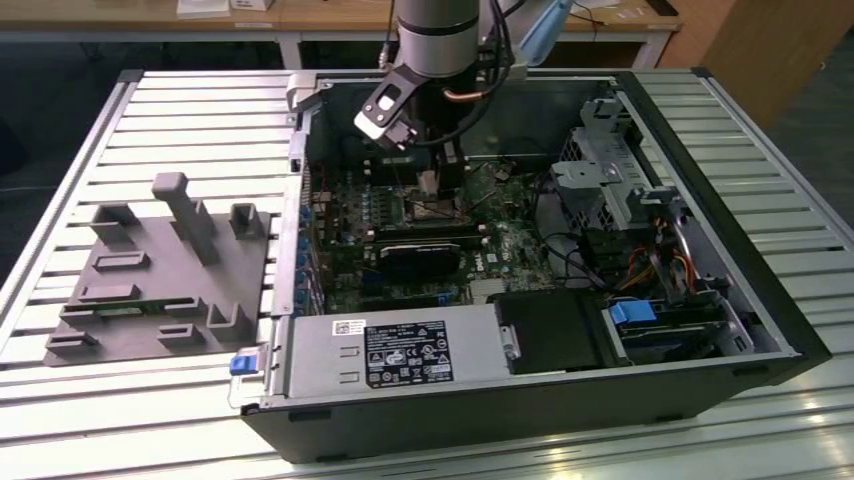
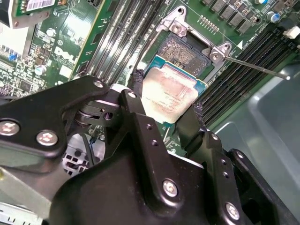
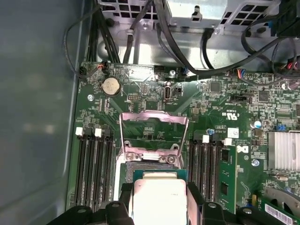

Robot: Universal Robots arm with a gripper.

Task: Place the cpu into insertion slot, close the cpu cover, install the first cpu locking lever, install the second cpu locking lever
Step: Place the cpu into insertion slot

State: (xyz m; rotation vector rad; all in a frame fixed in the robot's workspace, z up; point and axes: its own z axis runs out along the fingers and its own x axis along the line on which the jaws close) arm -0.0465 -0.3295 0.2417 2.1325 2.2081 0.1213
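Step one is in hand, placing the chip. The jaws of the gripper [image 2: 166,101] pinch the cpu [image 2: 172,93] by two opposite edges, so it sits squarely between them with its pale metal top showing. It hangs just above the insertion slot [image 2: 185,50], overlapping one side of it and not yet seated. The cpu cover [image 3: 149,151] stands hinged up at the slot's edge, leaving the slot open. As I judge it, seating calls for squaring the chip to the slot's rim and lowering it level.

- A black-and-white printed label [image 1: 406,356] is borne by the power supply [image 1: 320,365]; its lines cannot be made out.
- White printed marks [image 3: 229,115] are borne by the circuit board [image 3: 140,98].
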